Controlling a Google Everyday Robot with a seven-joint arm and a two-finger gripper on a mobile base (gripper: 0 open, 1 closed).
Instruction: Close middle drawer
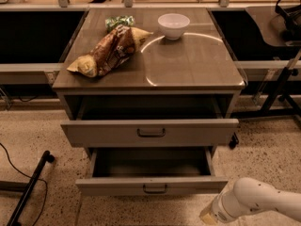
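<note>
The middle drawer [151,186] is the lower of the two drawers showing. It is grey-tan with a small dark handle [155,189] and is pulled far out, its inside empty. Above it the taller-fronted top drawer [149,132] is also pulled out, though less far. My white arm [256,202] comes in from the lower right. Its gripper end [209,216] sits at the frame's bottom edge, just below the middle drawer's front right corner and apart from it, and is mostly in view there.
A chip bag [109,52], a small green packet [118,21] and a white bowl [173,26] lie on the cabinet top [188,65]. A black pole and cable [28,187] lie on the floor at left. Dark table legs [277,88] stand at right.
</note>
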